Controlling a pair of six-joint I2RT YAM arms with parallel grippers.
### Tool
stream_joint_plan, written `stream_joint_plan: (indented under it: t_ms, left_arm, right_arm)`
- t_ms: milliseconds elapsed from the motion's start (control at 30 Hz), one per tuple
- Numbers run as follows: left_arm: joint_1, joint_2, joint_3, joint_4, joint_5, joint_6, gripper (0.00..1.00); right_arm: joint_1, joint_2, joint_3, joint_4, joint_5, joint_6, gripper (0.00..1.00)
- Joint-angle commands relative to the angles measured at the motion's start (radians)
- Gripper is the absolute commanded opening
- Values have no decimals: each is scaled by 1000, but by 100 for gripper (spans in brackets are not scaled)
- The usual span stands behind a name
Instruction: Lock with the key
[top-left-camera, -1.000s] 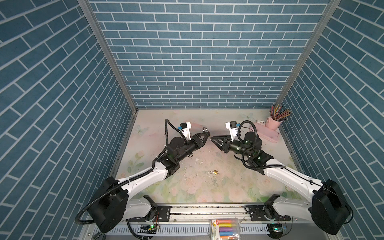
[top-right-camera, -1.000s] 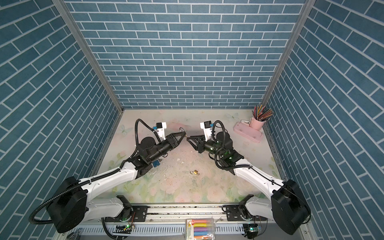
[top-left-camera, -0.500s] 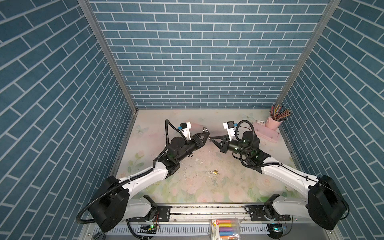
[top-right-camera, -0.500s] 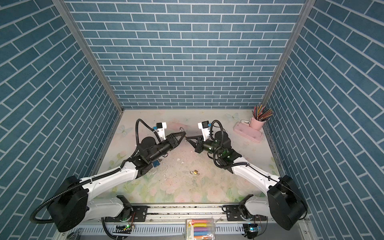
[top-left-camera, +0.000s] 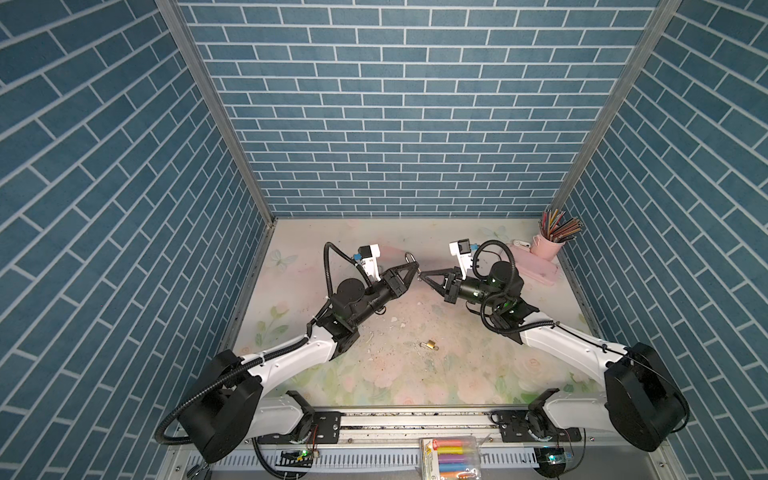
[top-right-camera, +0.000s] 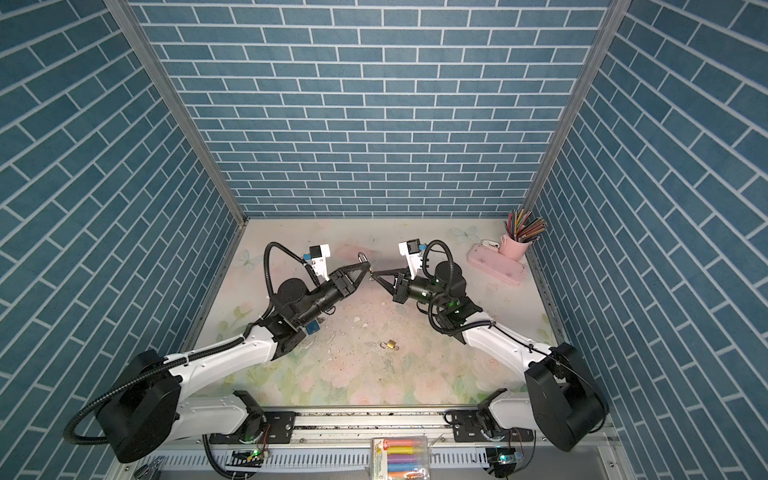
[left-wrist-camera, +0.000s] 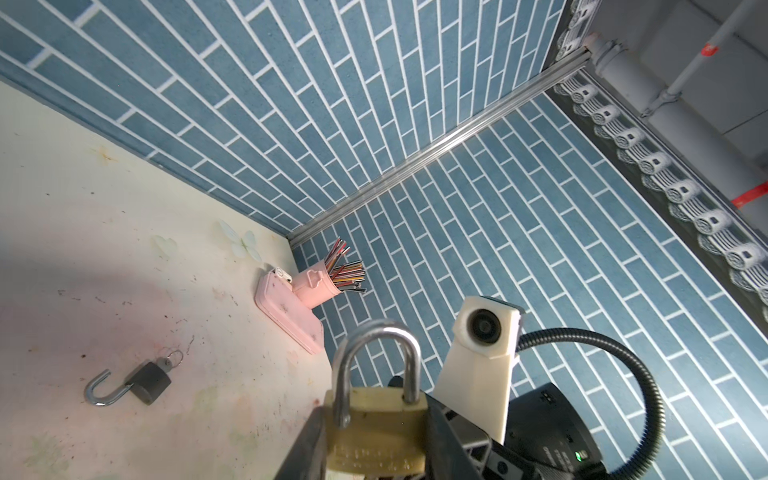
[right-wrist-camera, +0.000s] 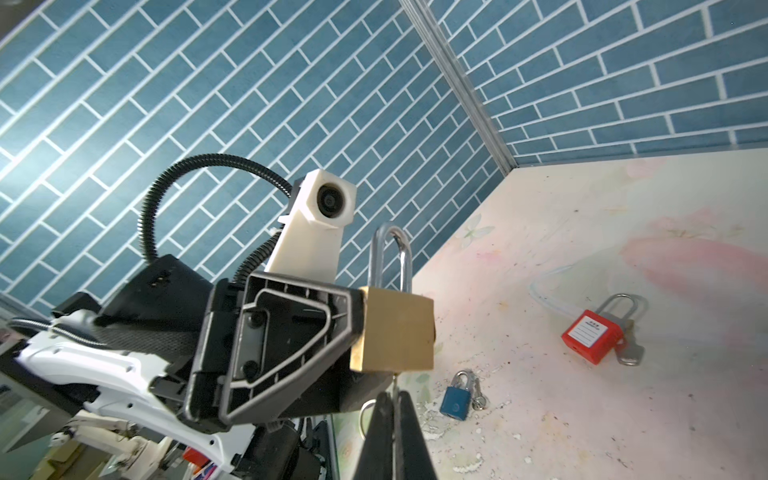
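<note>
Two grippers engaged: left gripper (top-left-camera: 410, 269) clamps the brass padlock (right-wrist-camera: 392, 332) aloft; right gripper (top-left-camera: 421, 274), at its three o'clock in both top views, pinches the key (right-wrist-camera: 394, 379) at the keyway. Keep key coaxial; seat fully before turning.

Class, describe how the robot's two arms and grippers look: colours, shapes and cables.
The left arm and right arm have white shells with black joints and large black base housings. The left gripper and right gripper have black triangular open-frame fingers. Each wrist carries a white camera mount fed by a black corrugated cable.
</note>
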Motion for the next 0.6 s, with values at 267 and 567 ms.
stream_joint_plan:
  t_ms: [267,567]
  left_arm:
    - [2,10,-19,311,164,88,0]
    - [2,-6,23,142,140,153,0]
  right_arm:
    - [-24,83,-11,236,-258,157,0]
    - [-24,74,14,93,-223,79,0]
